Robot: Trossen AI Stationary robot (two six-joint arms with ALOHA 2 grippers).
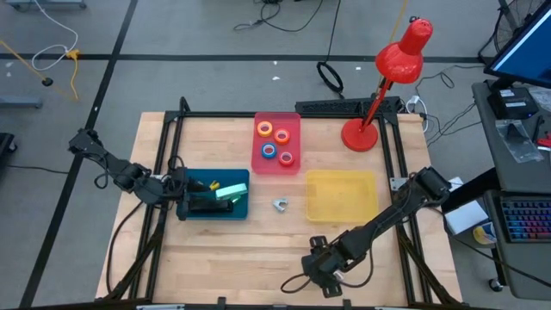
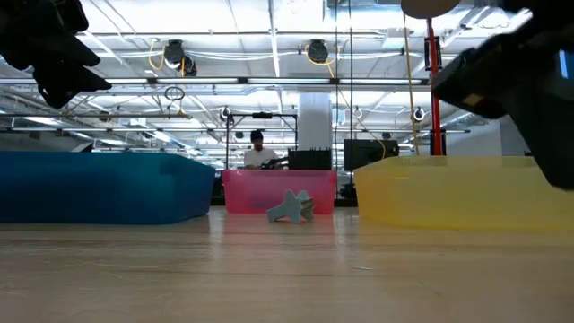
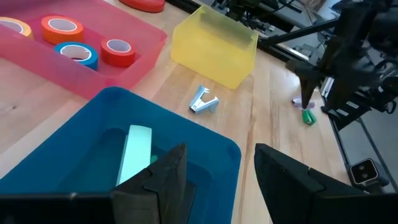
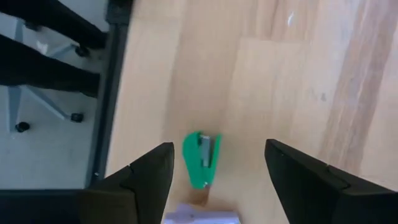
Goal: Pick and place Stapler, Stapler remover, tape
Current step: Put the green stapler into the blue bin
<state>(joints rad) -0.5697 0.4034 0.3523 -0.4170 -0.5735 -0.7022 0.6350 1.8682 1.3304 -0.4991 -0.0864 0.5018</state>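
We held our right claw (image 4: 214, 180) apart above a small green stapler (image 4: 201, 159) near the wooden worktop's (image 1: 258, 250) front edge; next, descend and close. Left claw (image 3: 217, 180), apart, hovered over the blue plastic tray (image 3: 93, 155).

No text, label, brand or number can be read anywhere; the distant computer screen (image 1: 527, 47) perhaps carries some, too small to tell.

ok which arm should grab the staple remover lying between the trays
Left. Its gripper sits at the blue tray, fingers open, short of the staple remover. The right gripper is off at the table's near edge, over a small green item.
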